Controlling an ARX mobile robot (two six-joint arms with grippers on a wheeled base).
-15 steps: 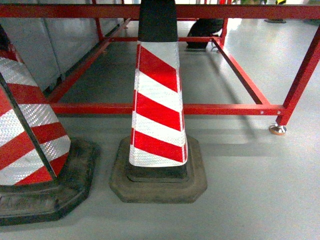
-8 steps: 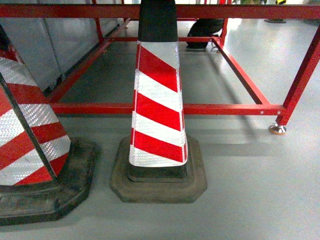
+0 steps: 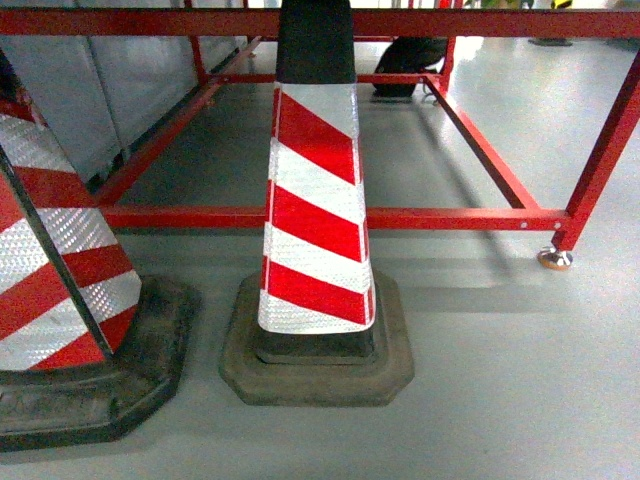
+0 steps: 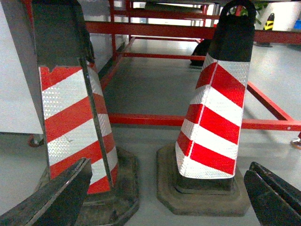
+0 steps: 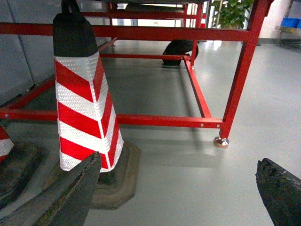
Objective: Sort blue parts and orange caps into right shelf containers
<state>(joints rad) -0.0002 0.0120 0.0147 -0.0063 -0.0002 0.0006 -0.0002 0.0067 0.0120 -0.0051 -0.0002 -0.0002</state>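
Note:
No blue parts, orange caps, shelf or right shelf containers show close by in any view. In the left wrist view my left gripper (image 4: pixel 170 165) is open, its dark fingers (image 4: pixel 56 197) spread wide low over the grey floor, with nothing between them. It faces two red-and-white cones. In the right wrist view my right gripper (image 5: pixel 179 160) is open too, with only bare floor between its fingers (image 5: pixel 282 190). Neither gripper appears in the head view.
A striped traffic cone (image 3: pixel 315 210) on a black base stands straight ahead, with a second cone (image 3: pixel 55 270) at the left. Behind them runs a red steel table frame (image 3: pixel 440 217) with a foot (image 3: pixel 555 259) at the right. Grey panels (image 3: pixel 90 80) stand at the back left.

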